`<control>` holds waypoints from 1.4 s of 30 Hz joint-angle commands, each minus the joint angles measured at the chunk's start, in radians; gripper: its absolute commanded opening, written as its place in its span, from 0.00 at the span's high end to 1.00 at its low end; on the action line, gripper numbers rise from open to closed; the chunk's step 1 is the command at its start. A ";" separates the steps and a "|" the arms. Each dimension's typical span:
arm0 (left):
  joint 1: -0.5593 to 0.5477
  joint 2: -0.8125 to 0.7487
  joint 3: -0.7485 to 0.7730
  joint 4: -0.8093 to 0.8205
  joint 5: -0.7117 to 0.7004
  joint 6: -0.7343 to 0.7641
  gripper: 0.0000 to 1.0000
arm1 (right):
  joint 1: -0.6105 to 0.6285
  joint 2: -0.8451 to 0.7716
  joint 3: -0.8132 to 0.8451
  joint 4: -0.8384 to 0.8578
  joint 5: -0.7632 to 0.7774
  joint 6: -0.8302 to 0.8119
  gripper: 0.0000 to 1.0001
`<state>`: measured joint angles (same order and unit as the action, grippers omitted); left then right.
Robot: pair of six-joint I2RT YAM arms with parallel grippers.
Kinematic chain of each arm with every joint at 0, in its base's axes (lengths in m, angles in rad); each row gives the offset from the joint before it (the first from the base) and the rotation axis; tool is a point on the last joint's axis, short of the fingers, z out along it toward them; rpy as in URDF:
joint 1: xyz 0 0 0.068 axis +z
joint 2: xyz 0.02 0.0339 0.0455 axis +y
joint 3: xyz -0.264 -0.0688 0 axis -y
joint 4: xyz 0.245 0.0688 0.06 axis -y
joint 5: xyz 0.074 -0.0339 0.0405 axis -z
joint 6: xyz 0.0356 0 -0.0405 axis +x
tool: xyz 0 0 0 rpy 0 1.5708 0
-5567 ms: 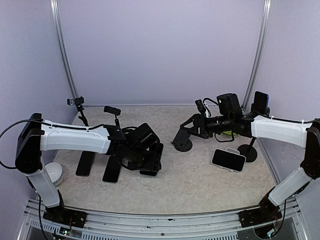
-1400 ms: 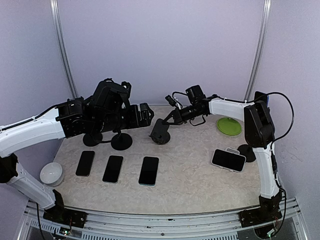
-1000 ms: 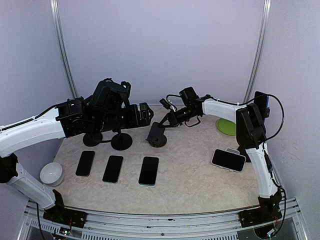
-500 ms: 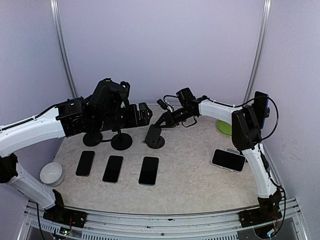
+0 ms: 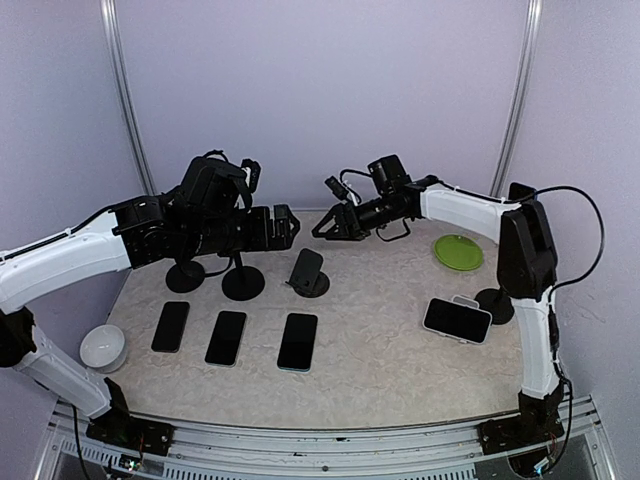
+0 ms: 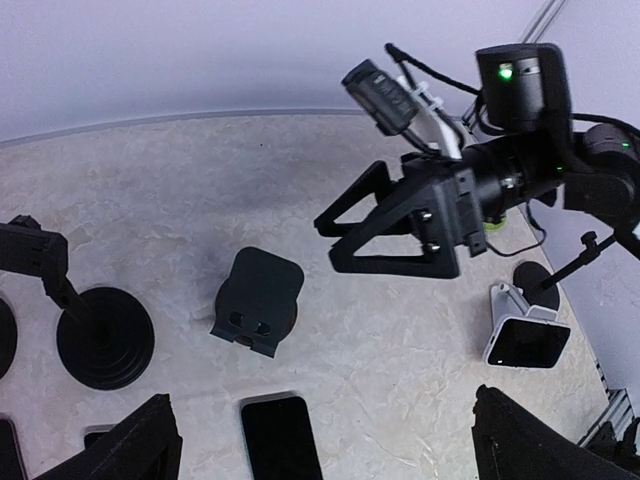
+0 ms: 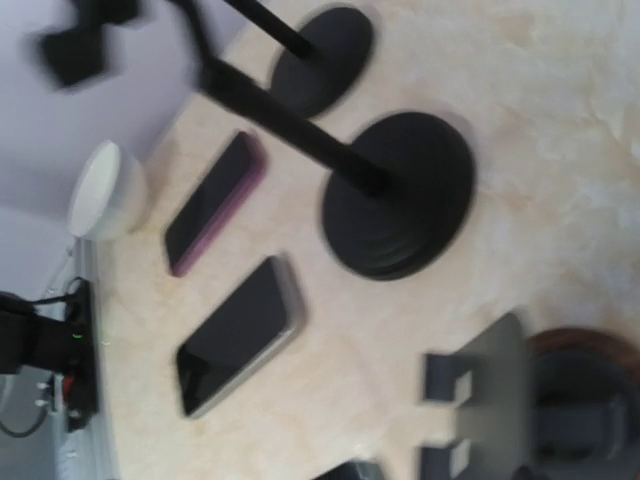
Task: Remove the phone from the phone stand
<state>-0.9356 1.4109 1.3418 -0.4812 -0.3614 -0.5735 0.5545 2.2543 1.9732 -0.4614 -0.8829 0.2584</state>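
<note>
While my right gripper (image 5: 333, 222) hangs at 1 o'clock of the stand (image 5: 308, 272), its jaws are apart. Left gripper (image 5: 288, 227): spread too.

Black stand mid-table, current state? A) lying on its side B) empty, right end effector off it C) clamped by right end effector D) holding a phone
B: the black stand sits upright with nothing on it, and the right end effector hangs open, apart from it.

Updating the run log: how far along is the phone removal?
Done: three phones lie flat front-left; centre stand empty. In hand: nothing; left gripper and right gripper have open fingers. Left: far-right stand apparently still holds its phone.
</note>
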 commanded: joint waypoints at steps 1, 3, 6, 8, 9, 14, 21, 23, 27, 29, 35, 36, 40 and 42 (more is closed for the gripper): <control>0.001 0.006 0.007 0.034 0.029 0.086 0.01 | 0.007 -0.231 -0.174 0.091 0.050 0.052 0.17; 0.001 0.014 0.006 0.051 0.047 0.099 0.01 | 0.005 -0.309 -0.260 0.099 0.072 0.056 0.17; 0.002 0.028 0.004 0.082 0.091 0.113 0.01 | 0.004 -0.404 -0.356 0.052 0.111 0.019 0.16; 0.001 0.041 0.005 0.099 0.121 0.116 0.01 | 0.003 -0.460 -0.397 -0.015 0.147 -0.031 0.16; 0.001 0.047 0.006 0.107 0.134 0.117 0.01 | 0.002 -0.483 -0.416 -0.049 0.167 -0.059 0.16; -0.007 0.073 0.010 0.130 0.182 0.128 0.01 | -0.029 -0.600 -0.510 -0.198 0.234 -0.149 0.14; -0.017 0.094 0.018 0.146 0.213 0.130 0.01 | -0.185 -0.817 -0.728 -0.258 0.282 -0.149 0.09; -0.020 0.098 0.019 0.153 0.221 0.131 0.01 | -0.217 -0.868 -0.775 -0.285 0.314 -0.154 0.07; -0.023 0.110 0.027 0.158 0.234 0.136 0.01 | -0.250 -0.920 -0.827 -0.374 0.437 -0.188 0.02; -0.023 0.118 0.035 0.158 0.241 0.143 0.01 | -0.258 -0.932 -0.844 -0.408 0.485 -0.205 0.01; -0.025 0.145 0.058 0.153 0.270 0.153 0.01 | -0.271 -0.945 -0.870 -0.428 0.594 -0.185 0.00; -0.027 0.147 0.058 0.153 0.273 0.154 0.01 | -0.272 -0.944 -0.872 -0.426 0.605 -0.179 0.00; -0.029 0.154 0.065 0.152 0.277 0.155 0.01 | -0.272 -0.926 -0.876 -0.425 0.649 -0.164 0.00; -0.030 0.154 0.066 0.153 0.280 0.155 0.01 | -0.272 -0.905 -0.874 -0.427 0.660 -0.159 0.00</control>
<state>-0.9573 1.5543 1.3724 -0.3447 -0.1028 -0.4385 0.2955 1.3277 1.1095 -0.8715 -0.2878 0.0792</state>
